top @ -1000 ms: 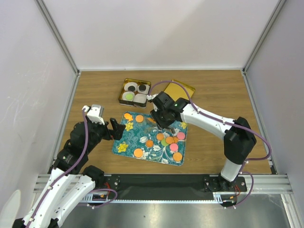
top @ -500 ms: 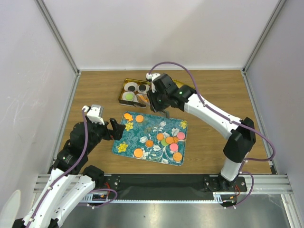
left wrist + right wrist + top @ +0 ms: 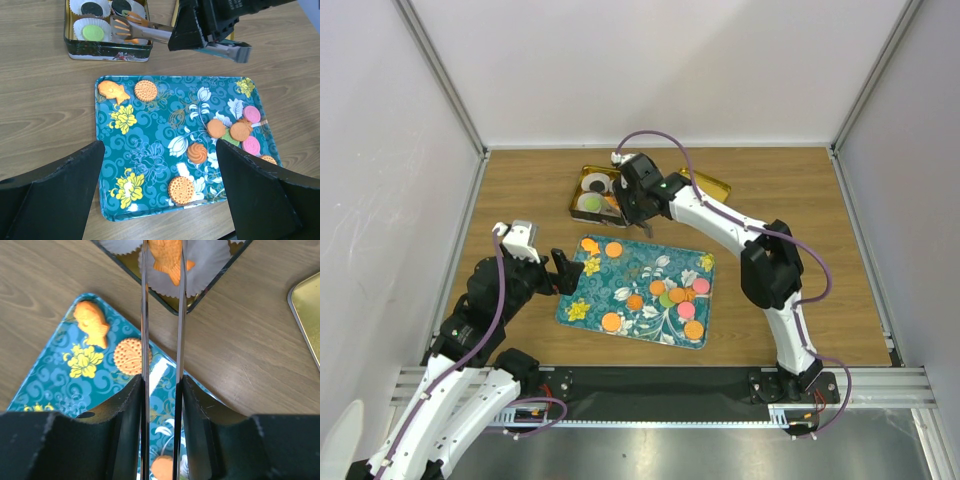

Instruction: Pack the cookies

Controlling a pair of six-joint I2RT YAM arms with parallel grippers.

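- The right claw is clamping a pair of metal tongs, with one finger pressing on each tong arm.
- The tongs are reaching out over the tin and are pinching an orange fish-shaped cookie between their tips.
- The fish-shaped cookie is hanging over a white paper cup. This cup is occupying the tin's corner on the right side nearest the tray. It cannot be told whether the cookie is touching the cup.
- The other three cups in the tin are each holding one piece. A green disc is lying in the near-left cup, and black discs are lying in the two far cups.
- The tin is standing on the wooden tabletop, just beyond the far edge of the tray and apart from it.
- A gold lid is lying flat on the tabletop to the right of the tin.
- The teal floral tray is carrying the remaining cookies:
  - A second orange fish and a round orange waffle disc are lying side by side near the tray's far-left corner.
  - Orange, pink and green pieces are clustering at the tray's right side, and some are overlapping.
  - An orange swirl piece is lying near the middle.
  - Another orange disc is lying close to the near edge.
- The left claw is hovering beside the left edge of the tray. Its fingers are spread wide apart and are gripping nothing.
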